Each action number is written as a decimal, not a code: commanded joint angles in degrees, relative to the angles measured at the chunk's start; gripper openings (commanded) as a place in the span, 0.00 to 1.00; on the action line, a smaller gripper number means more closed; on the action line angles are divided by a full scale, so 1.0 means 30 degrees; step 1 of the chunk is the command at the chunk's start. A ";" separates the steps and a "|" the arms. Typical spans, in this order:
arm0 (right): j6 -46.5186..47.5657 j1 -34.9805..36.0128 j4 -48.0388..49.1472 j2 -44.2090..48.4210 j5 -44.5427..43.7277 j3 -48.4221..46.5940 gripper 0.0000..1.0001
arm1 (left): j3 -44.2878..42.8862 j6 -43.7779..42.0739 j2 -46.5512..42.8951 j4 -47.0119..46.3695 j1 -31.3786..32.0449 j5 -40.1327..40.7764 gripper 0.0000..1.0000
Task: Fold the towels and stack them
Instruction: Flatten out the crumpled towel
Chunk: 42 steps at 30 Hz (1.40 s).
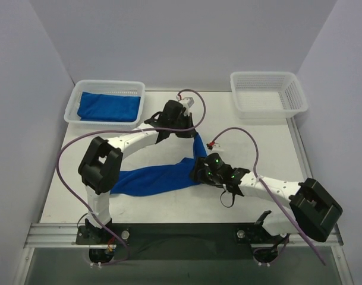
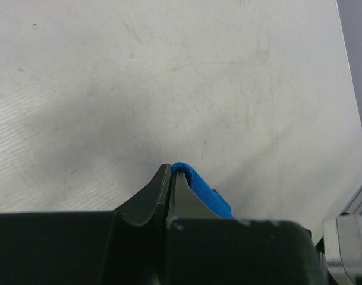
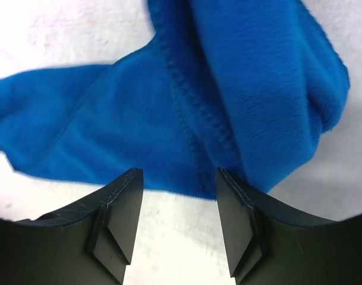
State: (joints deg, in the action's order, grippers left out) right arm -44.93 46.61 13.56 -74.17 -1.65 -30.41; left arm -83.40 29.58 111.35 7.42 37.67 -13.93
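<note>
White table: carries all items noted below. Loose towel: royal blue, unfolded, drawn out into a long rumpled band. One end rises to the left gripper, and the rest runs down past the right gripper and trails along the table beneath the left arm. Left basket: white mesh, standing beyond the left gripper and off to its left, well apart from it. Right basket: same type, standing beyond the right gripper and off to its right, well apart from it. Folded towel: blue, lying flat inside the left basket. Left gripper, wrist view: jaws pressed together with a narrow fold of the loose towel pinched between them, its edge showing just past the tips and to their right, with bare table beyond. Right gripper, wrist view: jaws standing partway apart, nothing clamped. The loose towel lies directly ahead of the tips, its stitched hem running toward the gap. The right finger sits at the cloth's near edge, and so does the left finger.
</note>
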 commanded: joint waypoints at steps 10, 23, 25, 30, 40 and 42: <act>0.1725 -0.4635 0.2074 -0.3249 0.2244 -0.0699 0.51 | 0.0435 -0.0836 -0.0818 0.1684 -0.0955 -0.0511 0.00; 0.2087 -0.3002 -0.2287 -0.1556 -0.2187 -0.3219 0.44 | -0.0912 -0.0370 -0.0262 0.2390 -0.0956 -0.1157 0.00; 0.0860 -0.2154 -0.4076 -0.1614 -0.3283 -0.3659 0.40 | -0.1116 -0.0194 -0.0203 0.2361 -0.0956 -0.1098 0.00; -0.1576 -0.1416 -0.5048 -0.2226 -0.4517 -0.3660 0.40 | -0.1674 -0.0105 -0.0056 0.2448 -0.0926 -0.1039 0.00; -0.4472 -0.1298 -0.5517 -0.2903 -0.5368 -0.4481 0.38 | -0.1938 -0.0281 0.0002 0.2683 -0.0926 -0.1010 0.00; -0.6201 -0.1298 -0.5459 -0.2787 -0.5455 -0.4365 0.40 | -0.1938 -0.0223 0.0002 0.2712 -0.0926 -0.1039 0.00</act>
State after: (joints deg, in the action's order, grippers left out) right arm -55.11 42.44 -1.06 -83.46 -14.33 -41.91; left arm -86.32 28.75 111.39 15.42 34.83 -16.51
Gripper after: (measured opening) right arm 0.390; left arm 0.034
